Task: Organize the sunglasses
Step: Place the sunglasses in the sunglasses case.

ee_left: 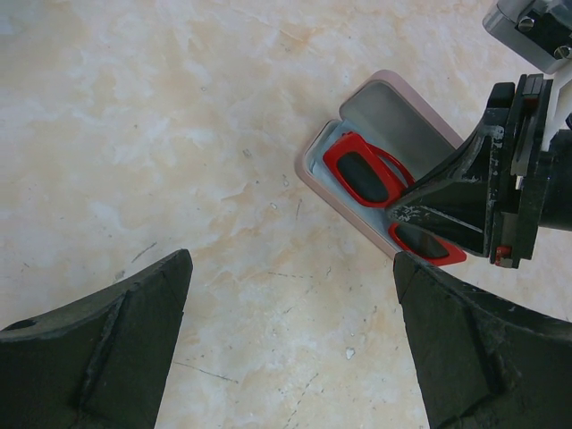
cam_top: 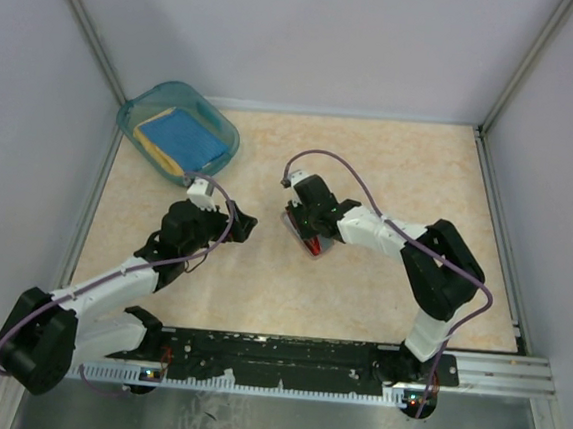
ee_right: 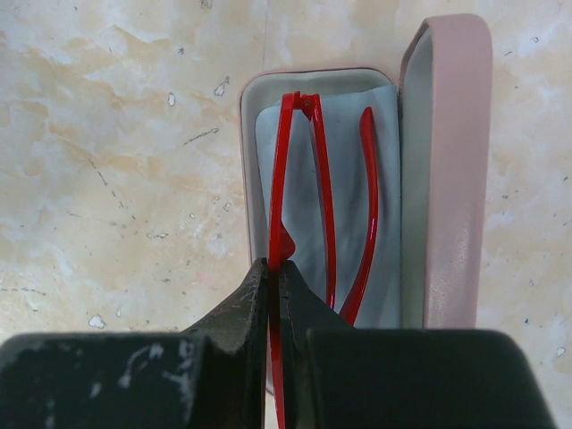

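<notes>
Glasses: the thin red-framed dark-lensed sunglasses sat inside the open pink oblong case.
Right hand: clamped shut on their front frame.
Left hand: spread wide, empty, near the case.

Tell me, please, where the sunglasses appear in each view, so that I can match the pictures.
Top external: sunglasses in the middle of the table.
Left wrist: right of centre, lying in the open case.
Right wrist: centre, frame edge-on, pinched by the right fingers.
Shared landmark: the pink case around them.
</notes>
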{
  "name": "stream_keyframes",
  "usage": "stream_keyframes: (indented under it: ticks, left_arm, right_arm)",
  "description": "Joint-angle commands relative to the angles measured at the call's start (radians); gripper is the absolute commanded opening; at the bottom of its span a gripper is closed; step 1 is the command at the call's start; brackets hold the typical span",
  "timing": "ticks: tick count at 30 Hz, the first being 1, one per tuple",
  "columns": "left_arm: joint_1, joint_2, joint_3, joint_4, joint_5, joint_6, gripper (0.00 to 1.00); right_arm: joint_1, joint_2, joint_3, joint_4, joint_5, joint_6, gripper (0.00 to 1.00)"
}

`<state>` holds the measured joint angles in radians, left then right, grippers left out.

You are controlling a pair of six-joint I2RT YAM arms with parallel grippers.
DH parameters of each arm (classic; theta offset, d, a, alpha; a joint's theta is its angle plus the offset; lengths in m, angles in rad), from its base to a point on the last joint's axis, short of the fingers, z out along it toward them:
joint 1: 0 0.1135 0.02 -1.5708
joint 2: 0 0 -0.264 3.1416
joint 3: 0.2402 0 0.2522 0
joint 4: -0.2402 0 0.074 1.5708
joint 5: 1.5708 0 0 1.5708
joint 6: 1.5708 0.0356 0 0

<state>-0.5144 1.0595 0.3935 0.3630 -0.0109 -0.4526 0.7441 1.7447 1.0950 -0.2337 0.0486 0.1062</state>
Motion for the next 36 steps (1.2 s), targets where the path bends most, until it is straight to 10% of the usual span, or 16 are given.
stream_keyframes:
  ticks: [1, 36]
  left_arm:
    - [0.004, -0.022, -0.013, 0.005, -0.018, 0.002, 1.00]
    - [0.005, -0.040, -0.022, 0.002, -0.041, -0.001, 1.00]
  right_arm:
    - [0.008, 0.003, 0.060, 0.007, -0.013, -0.006, 0.00]
    - [0.008, 0.034, 0.092, -0.032, -0.037, -0.016, 0.14]
